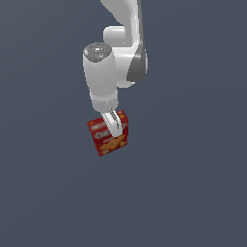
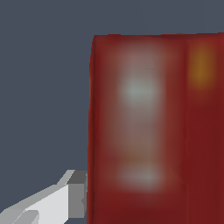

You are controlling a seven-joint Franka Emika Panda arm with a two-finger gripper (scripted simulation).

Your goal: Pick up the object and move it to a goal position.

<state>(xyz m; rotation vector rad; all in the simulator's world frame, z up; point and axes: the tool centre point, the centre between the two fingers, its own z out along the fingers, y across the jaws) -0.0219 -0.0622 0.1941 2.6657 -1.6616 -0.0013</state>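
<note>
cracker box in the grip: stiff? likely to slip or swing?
The cracker box keeps flat faces and straight edges, so probably stiff. It hangs tilted under the gripper, so it may pivot. The finger presses a smooth face; slipping seems possible.

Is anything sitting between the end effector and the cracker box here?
Nothing visible. The end effector is already at the cracker box, one finger lying across its front face, and in the wrist view a finger meets its edge. No goal marker is visible.
</note>
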